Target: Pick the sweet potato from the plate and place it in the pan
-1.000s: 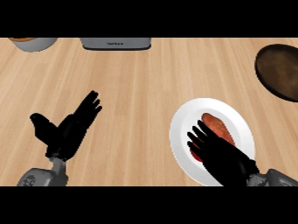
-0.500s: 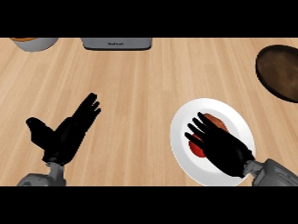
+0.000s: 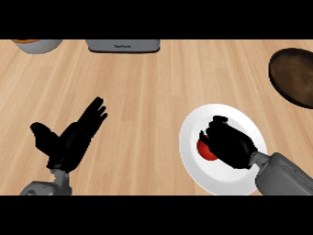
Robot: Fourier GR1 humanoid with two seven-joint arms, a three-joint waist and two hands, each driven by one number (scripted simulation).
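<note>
The wooden counter fills the head view and carries everything else. At its right edge lies the dark brown pan, partly cut off by the frame and holding nothing that I can see; it stands well apart from the plate, up and to the right of it. The white plate sits in the lower right, beneath my right forearm. At the top edge a grey appliance and, to its left, a pale bowl are each only partly in view and play no part in the task.

My left hand shows at the lower left, fingers straight and relaxed, thumb out to the side, resting above bare wood and holding nothing.

My right hand is over the middle of the plate with its fingers curled downward around the sweet potato, which is hidden under the hand; the red patch at the left side of the hand is a tomato. I judge the fingers to be closed on it, though the contact itself is hidden under the hand.

The sweet potato therefore lies on the plate, not in the pan. By my reading the grasp is being made or just made; the lift, the carry up and to the right, and the release into the pan all remain.
</note>
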